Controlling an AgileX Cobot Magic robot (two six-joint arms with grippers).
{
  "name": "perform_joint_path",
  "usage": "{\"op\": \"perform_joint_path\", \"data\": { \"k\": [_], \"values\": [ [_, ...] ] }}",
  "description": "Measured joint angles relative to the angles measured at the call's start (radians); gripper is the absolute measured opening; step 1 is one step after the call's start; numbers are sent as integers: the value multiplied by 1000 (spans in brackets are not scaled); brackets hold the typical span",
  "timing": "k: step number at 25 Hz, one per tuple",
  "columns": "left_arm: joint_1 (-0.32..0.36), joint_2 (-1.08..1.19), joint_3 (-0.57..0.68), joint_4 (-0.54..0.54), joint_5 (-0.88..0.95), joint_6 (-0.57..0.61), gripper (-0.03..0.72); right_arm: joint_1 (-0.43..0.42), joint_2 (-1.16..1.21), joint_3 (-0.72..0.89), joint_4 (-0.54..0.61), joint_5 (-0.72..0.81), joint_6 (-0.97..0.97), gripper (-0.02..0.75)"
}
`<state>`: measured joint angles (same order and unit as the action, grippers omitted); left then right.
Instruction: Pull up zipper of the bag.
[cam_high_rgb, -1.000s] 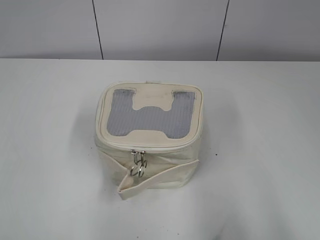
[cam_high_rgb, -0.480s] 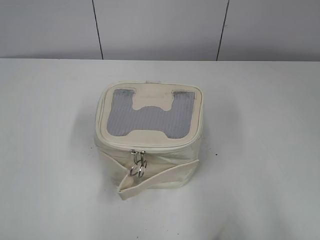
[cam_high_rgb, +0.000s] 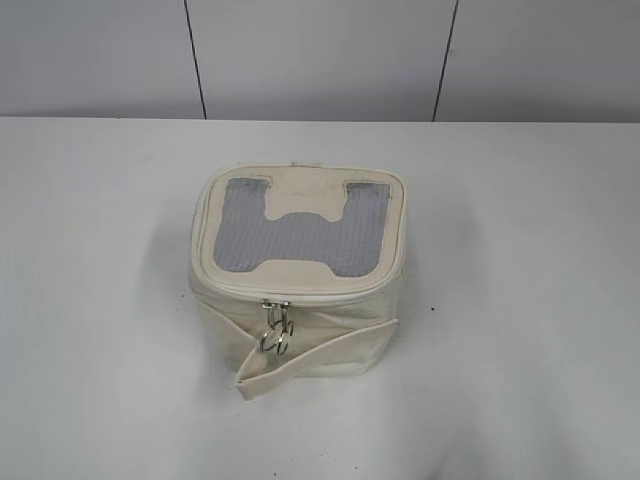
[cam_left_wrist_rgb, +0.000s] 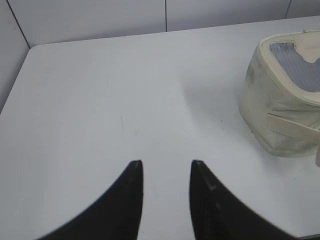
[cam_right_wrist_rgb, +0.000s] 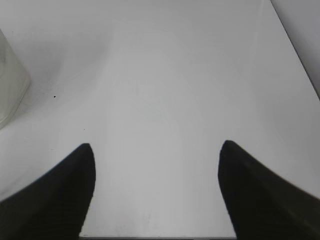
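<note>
The cream bag (cam_high_rgb: 298, 275) sits mid-table (cam_high_rgb: 90, 300), its zipper's ring pulls (cam_high_rgb: 275, 338) facing the camera for easy reach; left gripper (cam_left_wrist_rgb: 165, 165) parted narrowly, right gripper (cam_right_wrist_rgb: 156, 147) spread wide, both empty, well clear.

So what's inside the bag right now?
Can't tell. The bag looks zipped, sliders meeting at the front edge. The grey mesh top shows nothing through it.

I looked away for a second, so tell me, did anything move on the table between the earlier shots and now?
Nothing visibly changed. The bag sits in the same spot on the table, its zipper rings hanging at the front as before, and neither hand has come into the exterior view.
</note>
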<state>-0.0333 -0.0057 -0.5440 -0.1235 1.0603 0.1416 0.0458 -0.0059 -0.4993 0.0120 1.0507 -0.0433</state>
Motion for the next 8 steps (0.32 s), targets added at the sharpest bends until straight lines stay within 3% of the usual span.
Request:
{"op": "perform_joint_path", "data": {
  "k": [8],
  "values": [
    [0,0,0,-2,0,0,251,0,0,0,0,-1,0,595]
  ]
}}
